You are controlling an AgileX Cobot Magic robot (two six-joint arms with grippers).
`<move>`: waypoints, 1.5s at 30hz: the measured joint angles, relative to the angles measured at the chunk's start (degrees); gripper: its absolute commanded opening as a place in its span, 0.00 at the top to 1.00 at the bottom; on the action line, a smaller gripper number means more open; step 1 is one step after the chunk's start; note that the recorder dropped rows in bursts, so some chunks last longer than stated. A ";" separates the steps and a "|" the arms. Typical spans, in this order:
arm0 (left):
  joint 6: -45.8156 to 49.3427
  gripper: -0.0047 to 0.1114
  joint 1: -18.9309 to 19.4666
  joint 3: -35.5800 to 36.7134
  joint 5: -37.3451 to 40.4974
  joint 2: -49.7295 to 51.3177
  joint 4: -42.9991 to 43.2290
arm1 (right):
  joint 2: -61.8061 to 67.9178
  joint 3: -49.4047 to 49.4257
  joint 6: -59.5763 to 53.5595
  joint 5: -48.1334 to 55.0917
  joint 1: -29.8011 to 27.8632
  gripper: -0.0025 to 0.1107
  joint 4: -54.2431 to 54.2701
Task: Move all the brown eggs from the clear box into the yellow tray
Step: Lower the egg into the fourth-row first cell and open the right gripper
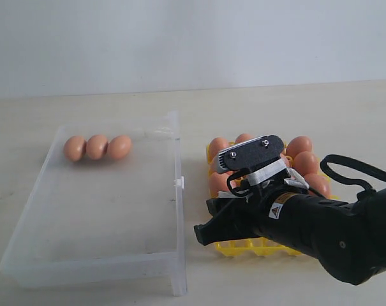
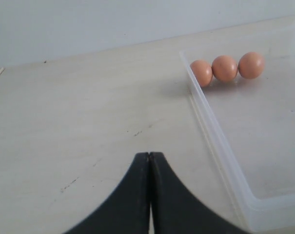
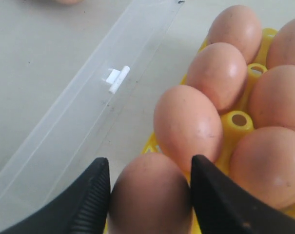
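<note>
Three brown eggs (image 1: 97, 146) lie in a row at the far end of the clear box (image 1: 90, 268); the left wrist view shows the same eggs (image 2: 225, 67) inside the box's rim (image 2: 220, 146). Several more eggs (image 1: 306, 162) fill cells of the yellow tray (image 1: 244, 245). Low over the tray's near-left corner, my right gripper (image 3: 149, 195) is shut on one brown egg (image 3: 149, 185), with a finger against each side of it. In the exterior view that gripper (image 1: 215, 226) is mostly hidden under its own wrist. My left gripper (image 2: 149, 155) is shut and empty over bare table beside the box.
The box's long wall with its small white clip (image 3: 117, 78) runs close beside the tray (image 3: 237, 122), a narrow strip of table between them. Eggs (image 3: 188, 122) stand right next to the held one. The right arm (image 1: 333, 229) covers the tray's near half.
</note>
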 measured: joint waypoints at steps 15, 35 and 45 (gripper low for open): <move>0.00 0.96 0.00 0.00 0.00 0.00 0.00 | 0.00 0.00 0.22 -1.29 0.00 0.54 0.00; 0.00 0.96 0.00 0.00 0.00 0.00 0.00 | -0.26 0.00 0.43 -2.58 0.00 0.49 0.00; 0.00 0.96 0.00 0.00 0.00 0.00 0.00 | -6.46 0.00 0.43 -2.92 0.00 0.49 0.27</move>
